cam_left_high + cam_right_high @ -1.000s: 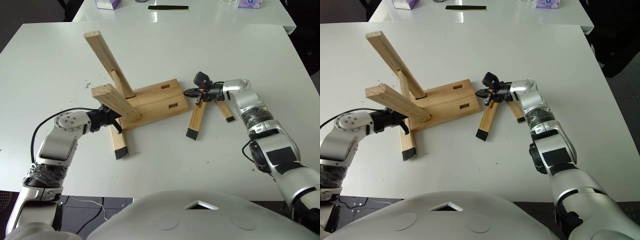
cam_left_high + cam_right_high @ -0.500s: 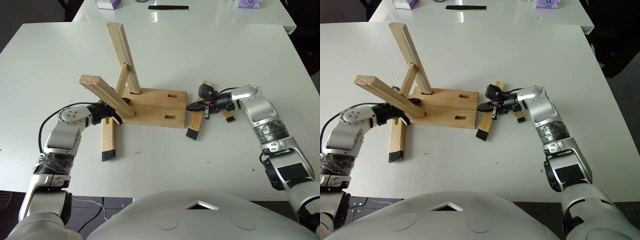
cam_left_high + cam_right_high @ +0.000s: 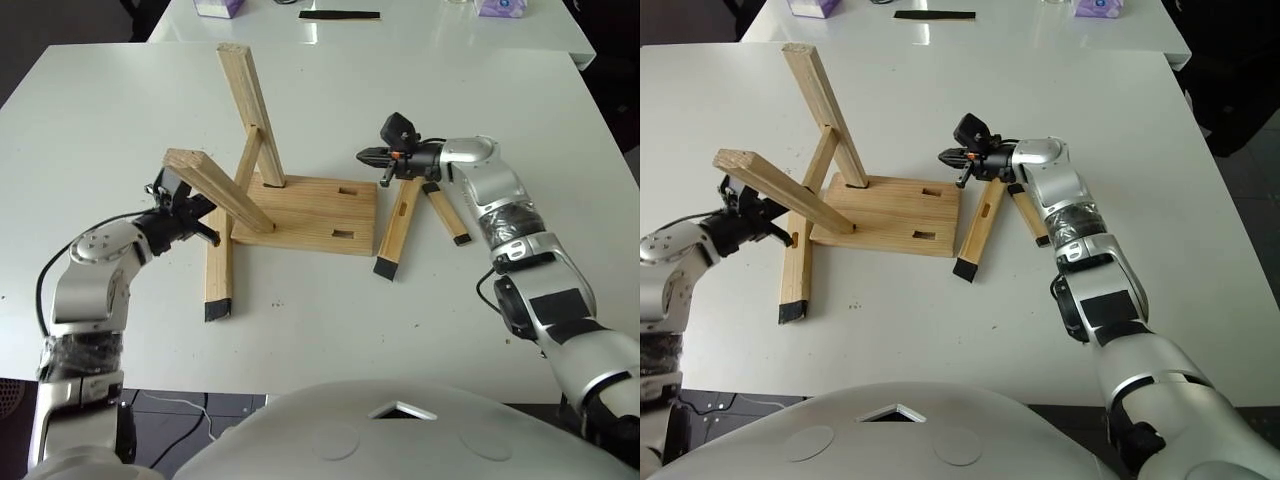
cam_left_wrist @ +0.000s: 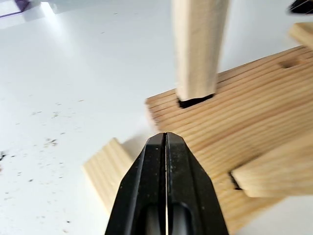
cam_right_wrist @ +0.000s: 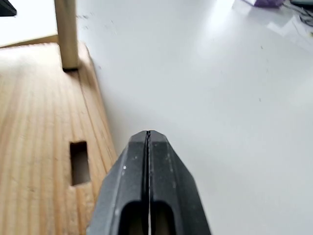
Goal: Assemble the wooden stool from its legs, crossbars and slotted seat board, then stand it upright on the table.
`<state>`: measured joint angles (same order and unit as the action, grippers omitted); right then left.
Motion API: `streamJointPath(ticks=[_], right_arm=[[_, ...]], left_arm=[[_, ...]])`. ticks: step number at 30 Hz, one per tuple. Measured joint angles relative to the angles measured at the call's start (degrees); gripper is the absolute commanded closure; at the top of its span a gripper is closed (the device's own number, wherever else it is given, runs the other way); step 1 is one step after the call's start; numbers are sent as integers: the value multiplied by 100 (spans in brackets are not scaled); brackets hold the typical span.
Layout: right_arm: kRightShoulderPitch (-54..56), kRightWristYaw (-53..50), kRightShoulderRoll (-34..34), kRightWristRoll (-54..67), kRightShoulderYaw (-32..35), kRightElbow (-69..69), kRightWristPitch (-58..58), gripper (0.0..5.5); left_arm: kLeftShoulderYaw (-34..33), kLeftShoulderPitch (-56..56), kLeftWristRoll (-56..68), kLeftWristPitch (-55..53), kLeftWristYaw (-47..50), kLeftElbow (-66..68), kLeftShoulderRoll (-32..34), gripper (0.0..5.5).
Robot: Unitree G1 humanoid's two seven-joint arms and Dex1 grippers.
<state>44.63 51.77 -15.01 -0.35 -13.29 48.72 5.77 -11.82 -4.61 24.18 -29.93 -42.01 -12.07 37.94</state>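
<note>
the pale slotted wooden seat board (image 3: 310,210) lies flat on the white tabletop (image 3: 100,120) with two square legs standing in its slots, a near-upright leg (image 3: 248,105) and a leaning leg (image 3: 210,185) tipped toward the robot's left, joined by a short wooden crossbar (image 3: 250,165). the left tool (image 4: 166,138) is pressed fully closed on nothing, near the board's left edge beside the leaning leg. the right tool (image 5: 148,134) is likewise closed and empty, above the tabletop by the board's far right corner, near a loose black-tipped wooden leg (image 3: 398,225).
</note>
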Motion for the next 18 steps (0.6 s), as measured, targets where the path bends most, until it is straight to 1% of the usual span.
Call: streamJointPath(ticks=[4,7,10,12,14,15,18], right_arm=[[112,35,38,-95,5,774,-317,549],[189,262,12,-89,49,999,-435,549],[193,527,5,-87,46,1071,-562,549],[192,715,22,-101,3,1089,-621,549],[188,930,33,-116,-28,1076,-648,549],[184,1058,32,-132,-49,1060,-652,549],[111,1305,-42,-197,-102,875,-644,549]], left_arm=[[-230,-871,381,-504,-284,-1105,328,550],[-139,-1392,502,-684,-597,-1695,619,550],[457,-1335,244,-690,-557,-1695,662,550],[994,-1017,-65,-673,-420,-1482,529,550],[1325,-779,-314,-577,-297,-1234,402,550],[1473,-706,-464,-505,-230,-1054,352,550],[1623,-535,-619,-209,-153,-699,226,550]])
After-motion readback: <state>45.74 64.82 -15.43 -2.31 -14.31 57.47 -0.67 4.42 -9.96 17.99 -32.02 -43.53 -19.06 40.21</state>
